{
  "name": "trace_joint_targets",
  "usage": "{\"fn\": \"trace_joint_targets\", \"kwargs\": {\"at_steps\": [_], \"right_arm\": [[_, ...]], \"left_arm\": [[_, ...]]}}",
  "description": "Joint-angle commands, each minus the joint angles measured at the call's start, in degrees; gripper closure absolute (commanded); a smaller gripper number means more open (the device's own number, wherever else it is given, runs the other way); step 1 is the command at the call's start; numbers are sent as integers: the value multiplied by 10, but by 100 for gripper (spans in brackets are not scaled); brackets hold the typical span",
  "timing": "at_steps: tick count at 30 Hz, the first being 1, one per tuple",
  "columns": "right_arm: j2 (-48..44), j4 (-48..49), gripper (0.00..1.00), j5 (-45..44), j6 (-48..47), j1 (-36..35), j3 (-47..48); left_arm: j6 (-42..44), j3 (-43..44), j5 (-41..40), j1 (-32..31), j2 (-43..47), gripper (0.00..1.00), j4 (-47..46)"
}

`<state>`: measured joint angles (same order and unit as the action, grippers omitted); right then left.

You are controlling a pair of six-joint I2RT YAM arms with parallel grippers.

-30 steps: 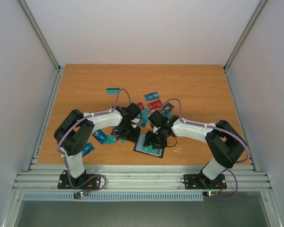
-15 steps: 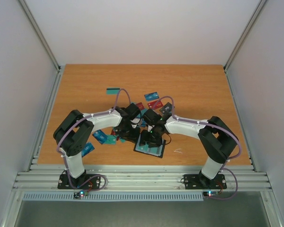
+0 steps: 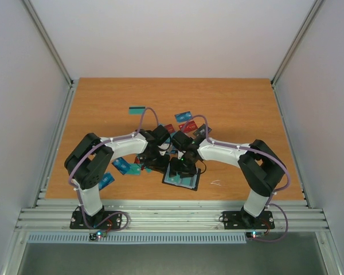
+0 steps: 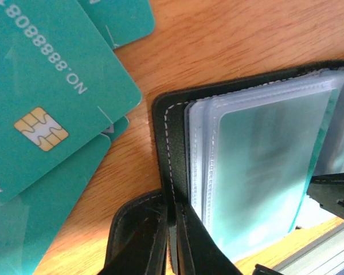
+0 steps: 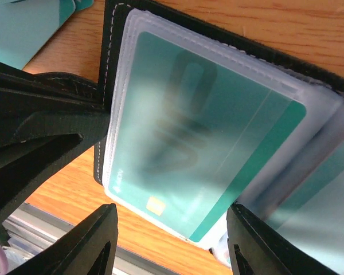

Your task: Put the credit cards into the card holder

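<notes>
The black card holder [image 3: 182, 179] lies open near the table's front edge, its clear sleeves [image 4: 258, 166] facing up. My left gripper [image 4: 176, 209] is shut on the holder's black stitched cover edge [image 4: 163, 143], pinning it. A teal credit card [image 5: 200, 154] sits in the top sleeve, its chip showing through the clear plastic. My right gripper [image 5: 172, 229] hovers open over that card, one finger on each side, not pinching it. Loose teal cards [image 4: 46, 114] lie just left of the holder. In the top view both grippers, left [image 3: 159, 162] and right [image 3: 182, 166], meet at the holder.
More cards are scattered behind the arms: a teal one [image 3: 137, 108], a blue one [image 3: 184, 116], a red one [image 3: 187, 126], a dark one [image 3: 202, 130]. Blue cards [image 3: 123, 166] lie under the left arm. The table's front rail [image 3: 172, 215] is close in front of the holder.
The right arm has swung left, bringing its gripper further over the open holder. The left gripper has stayed clamped on the cover.
</notes>
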<state>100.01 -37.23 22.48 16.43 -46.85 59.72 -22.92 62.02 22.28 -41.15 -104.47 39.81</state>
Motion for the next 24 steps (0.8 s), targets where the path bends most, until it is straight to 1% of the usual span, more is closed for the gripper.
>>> {"fn": "trace_joint_targets", "kwargs": {"at_steps": [1, 8, 15, 21, 24], "right_arm": [[-17, 2, 46, -16, -58, -6, 26], [14, 12, 46, 5, -93, -6, 51], [-16, -35, 45, 4, -126, 0, 53], [-58, -45, 45, 49, -153, 27, 24], [-65, -57, 46, 82, -155, 46, 16]], "left_arm": [[18, -12, 11, -5, 3, 93, 23], [27, -6, -5, -5, -2, 92, 34], [6, 8, -32, -5, 9, 91, 43], [-35, 39, -46, -5, 23, 86, 57], [-64, 59, -46, -7, 29, 81, 72]]}}
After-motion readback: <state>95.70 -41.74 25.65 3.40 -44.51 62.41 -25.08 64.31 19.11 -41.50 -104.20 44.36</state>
